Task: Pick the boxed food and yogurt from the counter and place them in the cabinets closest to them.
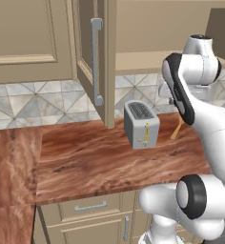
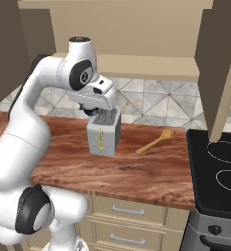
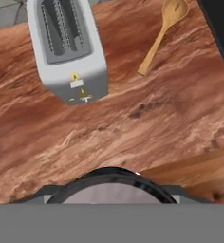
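Cabinet door point(image 1: 93, 47) is standing open above the counter's point(image 1: 86, 162) back edge, exposing the shelf point(image 1: 138, 61) as a drop point. Toaster point(image 1: 141, 124) is sitting mid-counter. My gripper point(image 2: 95, 112) is hovering in front of it, apparently pinching the yogurt point(image 3: 111, 187), lifted for clearance. Spoon point(image 2: 156, 141) is lying toward the counter's right end.

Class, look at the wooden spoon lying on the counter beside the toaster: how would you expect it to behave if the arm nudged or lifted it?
The wooden spoon looks rigid, so it probably keeps its shape when lifted. It lies flat on the counter, so a nudge would likely slide or pivot it rather than tip it. Its slim handle and wider bowl suggest it is light and may hang bowl-down if gripped at the handle's end.
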Tool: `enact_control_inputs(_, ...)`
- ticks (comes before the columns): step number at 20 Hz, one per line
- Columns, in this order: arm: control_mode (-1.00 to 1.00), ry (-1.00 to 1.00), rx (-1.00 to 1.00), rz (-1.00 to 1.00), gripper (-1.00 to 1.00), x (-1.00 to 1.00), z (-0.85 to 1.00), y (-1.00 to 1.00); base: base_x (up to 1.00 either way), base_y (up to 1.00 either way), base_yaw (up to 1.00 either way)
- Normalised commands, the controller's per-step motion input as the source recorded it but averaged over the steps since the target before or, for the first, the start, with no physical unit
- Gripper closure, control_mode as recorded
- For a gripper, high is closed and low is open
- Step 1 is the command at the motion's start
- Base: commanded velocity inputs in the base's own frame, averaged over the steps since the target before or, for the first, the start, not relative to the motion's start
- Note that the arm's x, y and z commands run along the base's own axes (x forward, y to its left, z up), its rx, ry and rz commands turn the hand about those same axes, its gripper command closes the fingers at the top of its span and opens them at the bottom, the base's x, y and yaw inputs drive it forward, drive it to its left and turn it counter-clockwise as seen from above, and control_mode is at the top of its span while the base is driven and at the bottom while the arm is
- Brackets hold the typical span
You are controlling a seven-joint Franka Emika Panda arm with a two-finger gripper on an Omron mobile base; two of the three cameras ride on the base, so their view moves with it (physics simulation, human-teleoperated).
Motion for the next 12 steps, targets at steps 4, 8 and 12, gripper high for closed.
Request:
enact_control_inputs(4,-1.00,-0.17,0.00,-0.16,1.00,0.00,0.68,0.03,0.00,0.00,0.00)
enact_control_inputs(8,-1.00,-0.18,0.02,-0.06,1.00,-0.10,0.35,0.01,0.00,0.00,0.00)
enact_control_inputs(12,-1.00,-0.29,0.06,0.00,1.00,-0.15,0.36,-0.01,0.00,0.00,0.00)
